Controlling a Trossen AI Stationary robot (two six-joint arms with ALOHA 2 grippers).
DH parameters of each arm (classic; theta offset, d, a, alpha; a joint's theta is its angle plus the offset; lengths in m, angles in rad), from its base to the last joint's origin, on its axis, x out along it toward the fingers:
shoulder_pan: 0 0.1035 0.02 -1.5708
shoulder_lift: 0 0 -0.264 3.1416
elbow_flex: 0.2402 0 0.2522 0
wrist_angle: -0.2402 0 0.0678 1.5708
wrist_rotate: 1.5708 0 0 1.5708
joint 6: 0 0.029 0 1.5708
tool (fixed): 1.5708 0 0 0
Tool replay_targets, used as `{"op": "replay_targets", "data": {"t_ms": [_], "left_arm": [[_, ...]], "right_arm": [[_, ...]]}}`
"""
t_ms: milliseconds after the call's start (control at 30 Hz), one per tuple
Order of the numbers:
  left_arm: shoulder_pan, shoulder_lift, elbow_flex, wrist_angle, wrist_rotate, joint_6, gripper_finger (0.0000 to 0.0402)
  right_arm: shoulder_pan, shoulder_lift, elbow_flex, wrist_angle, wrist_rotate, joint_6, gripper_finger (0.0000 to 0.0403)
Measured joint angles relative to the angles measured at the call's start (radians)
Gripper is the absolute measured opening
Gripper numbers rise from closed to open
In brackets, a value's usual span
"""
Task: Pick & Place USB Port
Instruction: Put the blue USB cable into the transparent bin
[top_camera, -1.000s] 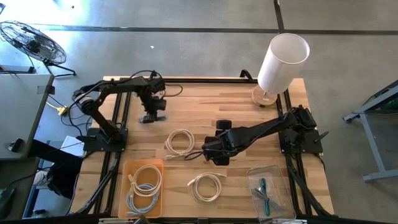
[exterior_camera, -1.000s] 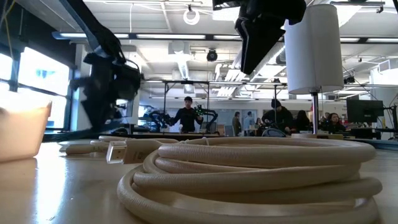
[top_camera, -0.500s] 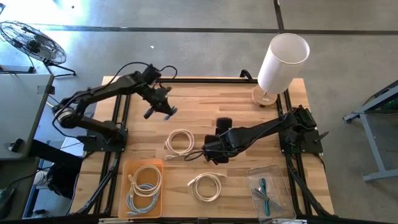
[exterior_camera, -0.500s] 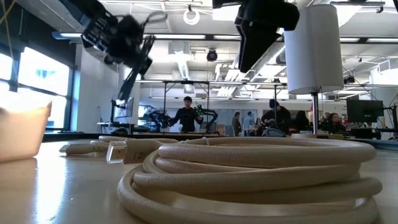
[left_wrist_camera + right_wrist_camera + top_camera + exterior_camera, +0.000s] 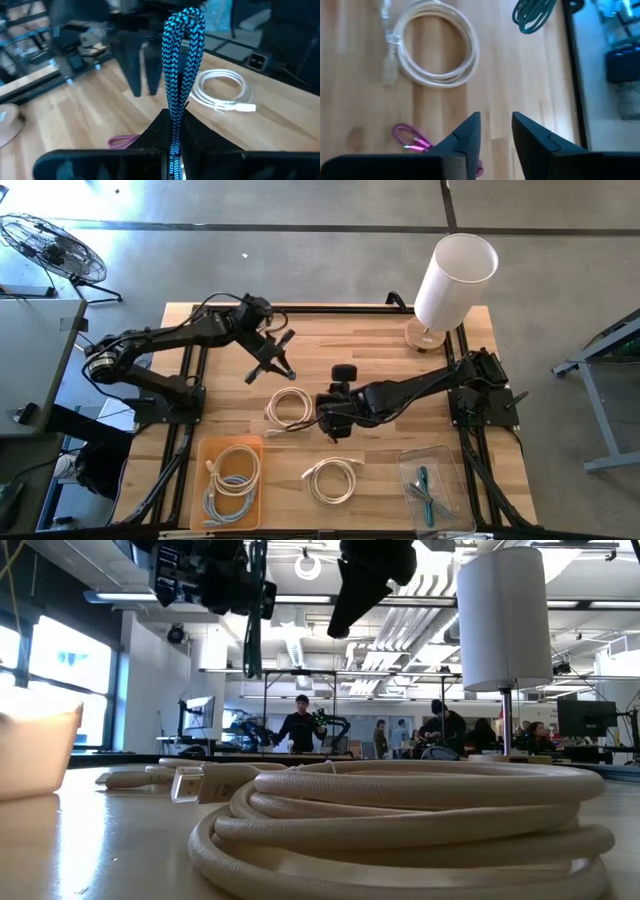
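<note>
Left claw point(image 5: 176, 131): pinching a blue braided cable point(image 5: 181, 60), raised above the bench point(image 5: 320, 345).
Right claw point(image 5: 496, 131): slightly spread, empty, over bare wood beside white coil point(image 5: 439, 45).

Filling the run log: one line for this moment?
left gripper: shut on blue cable, raised | right gripper: open, above table

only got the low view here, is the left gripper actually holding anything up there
Observer: Yes, the left gripper is shut on a blue-and-black braided cable.
Operator: and the right one
Observer: The right gripper is open, nothing between its fingers, above the table.
Operator: anything near it
Observer: A small pink cable lies on the wood close to it.
</note>
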Motion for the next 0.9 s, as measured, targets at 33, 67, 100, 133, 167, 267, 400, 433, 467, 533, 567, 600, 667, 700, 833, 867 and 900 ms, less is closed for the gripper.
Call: {"op": "replay_targets", "data": {"t_ms": [33,67,100,133,167,267,400,433,467,533,567,600,667,700,833,867,900], "left_arm": [[-0.015,0.000,0.000,-0.002,-0.002,0.011,0.0014],[-0.028,0.000,0.000,0.003,-0.002,0.017,0.0014],[-0.040,0.000,0.000,0.012,-0.001,0.024,0.0014],[-0.052,0.000,0.000,0.021,-0.001,0.028,0.0014],[-0.064,0.000,0.000,0.030,-0.002,0.030,0.0014],[-0.094,0.000,0.000,0.036,0.001,0.034,0.0014],[-0.126,0.000,0.000,0.033,0.001,0.039,0.0014],[-0.132,0.000,0.000,0.028,0.000,0.047,0.0014],[-0.137,0.000,0.000,0.023,0.001,0.055,0.0014],[-0.144,-0.001,0.000,0.011,-0.001,0.063,0.0014],[-0.148,-0.001,0.000,0.008,-0.003,0.064,0.0014],[-0.148,-0.001,0.000,0.010,-0.002,0.065,0.0014],[-0.153,-0.001,0.000,0.014,-0.003,0.066,0.0014],[-0.157,-0.001,0.000,0.017,-0.010,0.067,0.0014],[-0.172,-0.001,0.000,0.028,-0.025,0.083,0.0014],[-0.177,-0.001,0.000,0.028,-0.030,0.088,0.0014],[-0.181,-0.001,0.000,0.029,-0.042,0.089,0.0014]], "right_arm": [[0.000,0.000,0.000,-0.002,-0.019,-0.006,0.0091],[0.000,0.000,0.000,-0.004,-0.040,-0.012,0.0084],[0.000,0.000,0.000,-0.003,-0.067,-0.019,0.0077],[-0.003,0.000,0.000,0.003,-0.089,-0.029,0.0070],[-0.006,0.000,0.000,0.013,-0.108,-0.034,0.0065],[-0.020,0.000,0.000,0.056,-0.163,-0.045,0.0055],[-0.041,0.000,0.000,0.108,-0.228,-0.054,0.0063],[-0.046,0.000,0.000,0.116,-0.233,-0.055,0.0070],[-0.049,0.000,0.000,0.119,-0.233,-0.055,0.0080],[-0.053,0.000,0.000,0.125,-0.224,-0.055,0.0103],[-0.054,0.000,0.000,0.130,-0.219,-0.055,0.0117],[-0.057,0.000,0.000,0.139,-0.214,-0.055,0.0130],[-0.059,0.000,0.000,0.168,-0.209,-0.056,0.0159],[-0.062,0.000,0.000,0.188,-0.210,-0.064,0.0173],[-0.066,0.000,0.000,0.269,-0.228,-0.121,0.0219],[-0.066,0.000,0.000,0.285,-0.228,-0.134,0.0227],[-0.066,0.000,0.000,0.300,-0.228,-0.145,0.0235]]}}
